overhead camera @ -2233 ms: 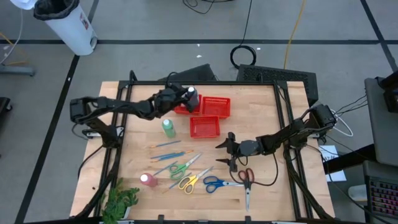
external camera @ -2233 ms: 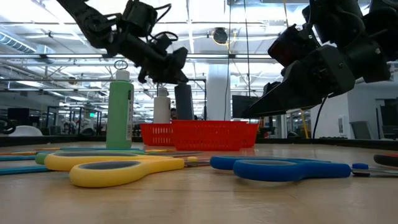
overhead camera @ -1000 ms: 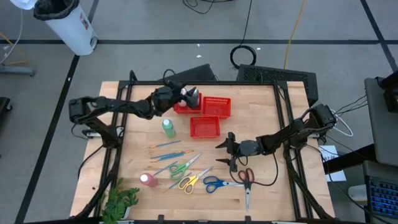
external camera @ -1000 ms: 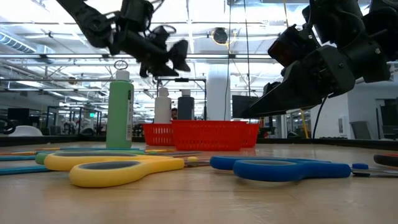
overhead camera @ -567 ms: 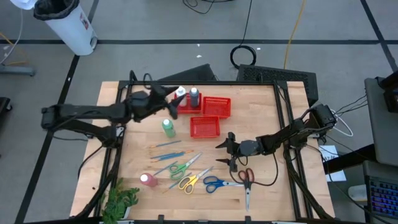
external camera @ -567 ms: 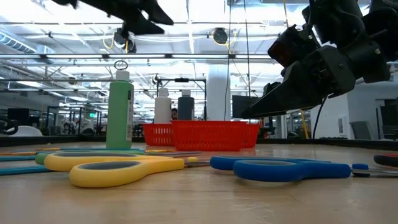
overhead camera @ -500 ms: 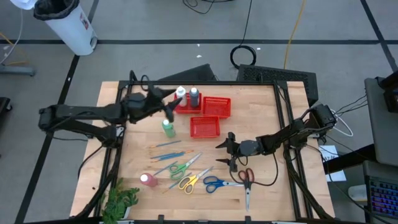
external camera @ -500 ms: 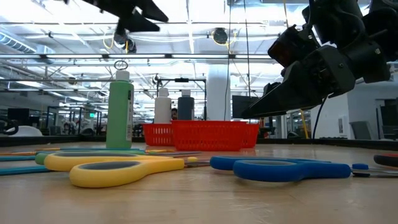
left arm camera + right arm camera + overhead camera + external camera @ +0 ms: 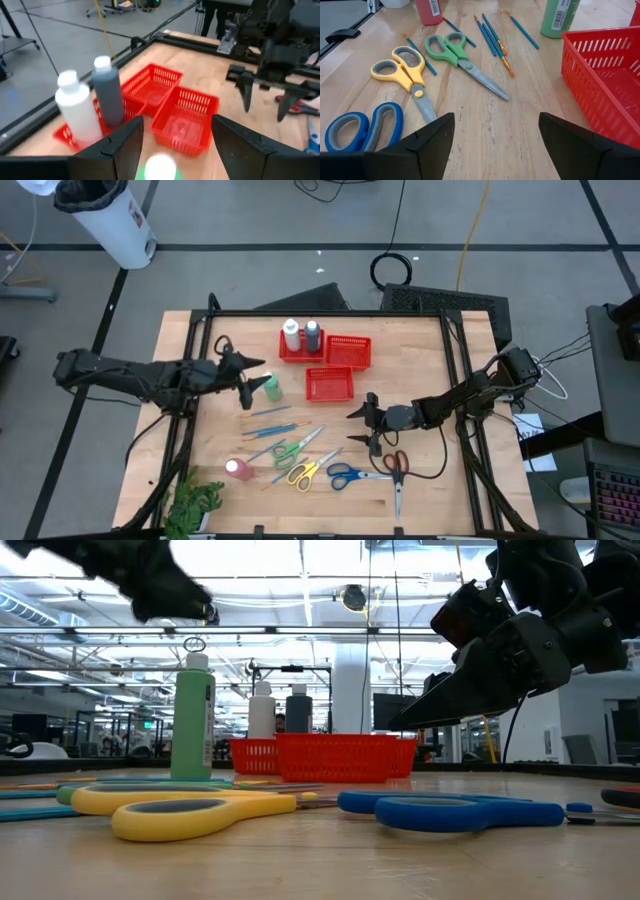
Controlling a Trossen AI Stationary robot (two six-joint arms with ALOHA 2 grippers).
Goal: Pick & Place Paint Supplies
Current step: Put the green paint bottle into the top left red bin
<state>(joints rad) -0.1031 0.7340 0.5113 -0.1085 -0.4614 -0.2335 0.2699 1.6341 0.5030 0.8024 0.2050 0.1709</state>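
My left gripper (image 9: 252,385) is open and hovers just left of the green bottle (image 9: 270,387). In the left wrist view its fingers stand apart on either side of the bottle's white cap (image 9: 160,167), touching nothing. The white bottle (image 9: 291,335) and the grey-blue bottle (image 9: 312,335) stand upright in the far-left red basket (image 9: 285,356). The pink bottle (image 9: 237,469), the thin brushes (image 9: 270,412) and the green (image 9: 290,448), yellow (image 9: 305,472), blue (image 9: 350,475) and red (image 9: 397,465) scissors lie on the table. My right gripper (image 9: 365,423) waits open above the table, just beyond the blue and red scissors.
Two more red mesh baskets (image 9: 347,350) (image 9: 330,383) sit right of and nearer than the one holding the bottles. A green leafy plant (image 9: 195,505) stands at the near left corner. Bare wood shows at the table's far right (image 9: 420,350).
My left gripper has drawn back from above the grey-blue bottle in the basket, toward the table's left and near edges, and now hovers by the green bottle. The grey-blue bottle has stayed upright in the basket beside the white one.
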